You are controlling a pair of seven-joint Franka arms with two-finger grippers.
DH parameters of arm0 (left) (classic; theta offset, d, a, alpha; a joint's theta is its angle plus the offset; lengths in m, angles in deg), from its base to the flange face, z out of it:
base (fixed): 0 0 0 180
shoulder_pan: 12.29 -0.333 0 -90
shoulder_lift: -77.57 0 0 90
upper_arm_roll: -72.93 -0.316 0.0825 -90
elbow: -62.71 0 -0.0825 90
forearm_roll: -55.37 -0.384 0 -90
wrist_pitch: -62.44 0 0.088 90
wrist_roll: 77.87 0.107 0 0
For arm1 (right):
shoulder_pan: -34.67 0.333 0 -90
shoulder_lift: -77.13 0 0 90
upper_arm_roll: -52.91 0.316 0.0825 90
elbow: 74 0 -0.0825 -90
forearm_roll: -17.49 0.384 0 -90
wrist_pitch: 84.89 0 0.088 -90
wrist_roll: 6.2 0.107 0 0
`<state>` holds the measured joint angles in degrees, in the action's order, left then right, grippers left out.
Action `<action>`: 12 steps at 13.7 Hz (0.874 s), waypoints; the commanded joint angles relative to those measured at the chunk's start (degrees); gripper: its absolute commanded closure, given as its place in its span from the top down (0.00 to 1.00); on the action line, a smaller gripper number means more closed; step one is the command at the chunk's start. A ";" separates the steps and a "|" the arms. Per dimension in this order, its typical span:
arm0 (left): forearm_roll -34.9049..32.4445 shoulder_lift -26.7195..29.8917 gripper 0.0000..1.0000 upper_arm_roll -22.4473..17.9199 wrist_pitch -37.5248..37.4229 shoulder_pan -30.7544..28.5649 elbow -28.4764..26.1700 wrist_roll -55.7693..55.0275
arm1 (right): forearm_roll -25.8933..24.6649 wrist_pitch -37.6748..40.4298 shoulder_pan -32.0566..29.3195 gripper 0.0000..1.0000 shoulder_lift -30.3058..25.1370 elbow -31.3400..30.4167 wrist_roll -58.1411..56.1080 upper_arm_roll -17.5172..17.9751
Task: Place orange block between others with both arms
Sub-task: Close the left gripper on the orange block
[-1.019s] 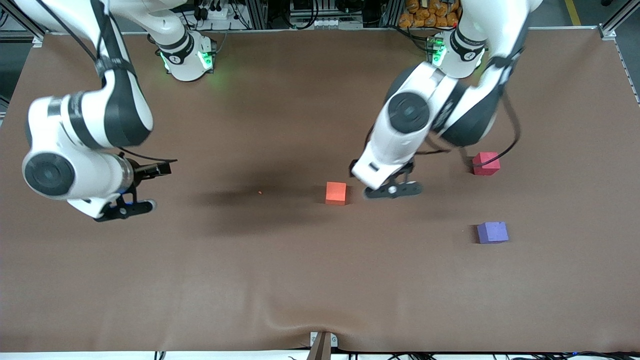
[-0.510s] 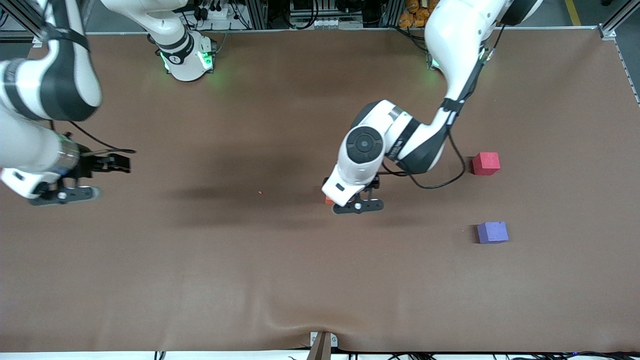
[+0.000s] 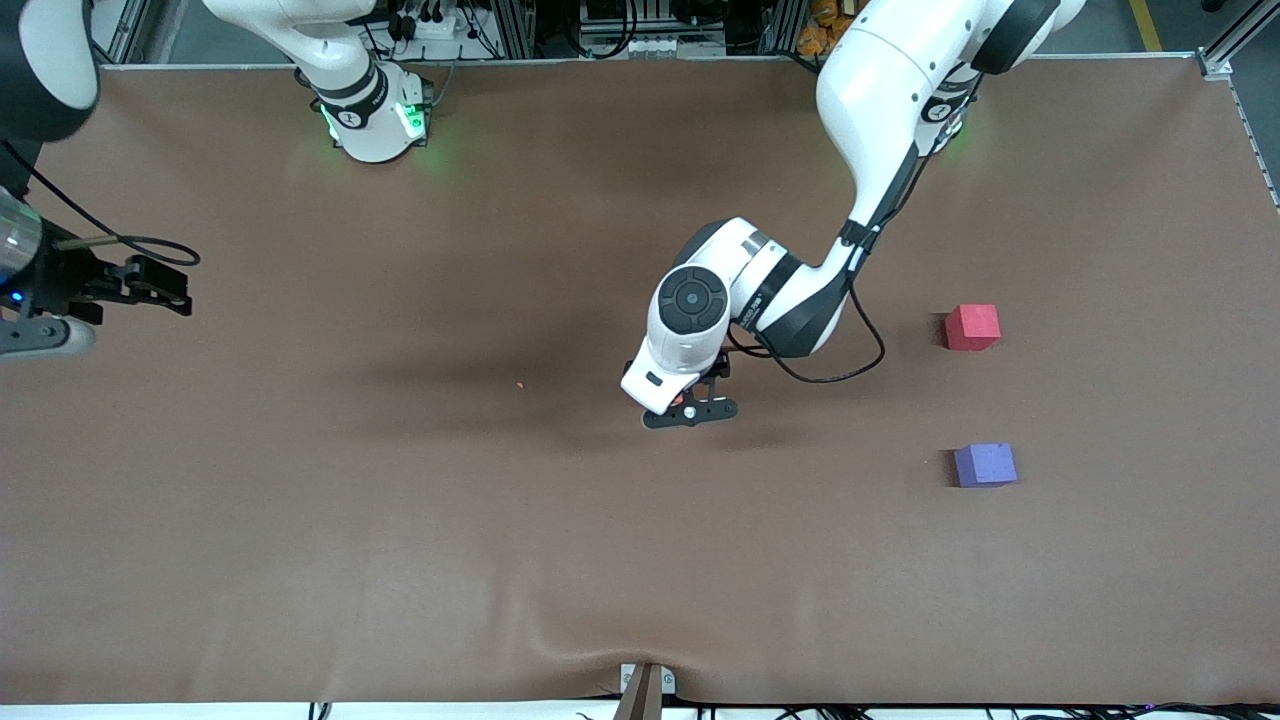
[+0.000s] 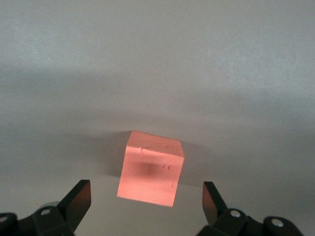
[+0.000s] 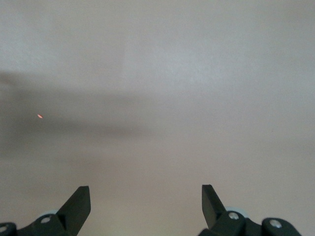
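orange block (image 4: 151, 169) under open left pincer (image 4: 146, 199); right pincer (image 5: 146, 199) open, waiting

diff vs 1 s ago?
The left end effector moved toward the right arm's end and now hangs open over the orange block, not gripping it. The right end effector, open, pulled back to its table end. Red block and purple block unmoved.

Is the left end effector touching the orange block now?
Apart. In the left wrist view the orange block lies on the table between the open fingers of the left end effector, with bare table showing on each side.
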<state>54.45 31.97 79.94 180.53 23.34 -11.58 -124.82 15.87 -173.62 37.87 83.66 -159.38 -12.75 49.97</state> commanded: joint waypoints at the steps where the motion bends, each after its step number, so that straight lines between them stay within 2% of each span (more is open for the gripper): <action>1: -0.92 -2.30 1.00 -0.68 1.96 1.28 1.52 2.99 | 0.83 -0.30 -0.04 1.00 -2.04 -0.13 1.09 0.39; 5: -0.74 -2.65 1.00 -0.59 2.06 1.28 0.90 9.42 | 0.83 0.75 -1.96 1.00 -3.80 -0.84 2.68 0.04; 12: -0.57 -3.26 1.00 -0.51 2.06 1.19 0.55 11.53 | 3.47 2.77 -3.90 1.00 -3.63 -1.98 1.71 -0.14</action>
<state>54.45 29.36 79.87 182.43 24.01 -11.59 -113.94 17.80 -170.91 35.05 81.19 -159.79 -10.91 49.36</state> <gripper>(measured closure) 0.000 0.000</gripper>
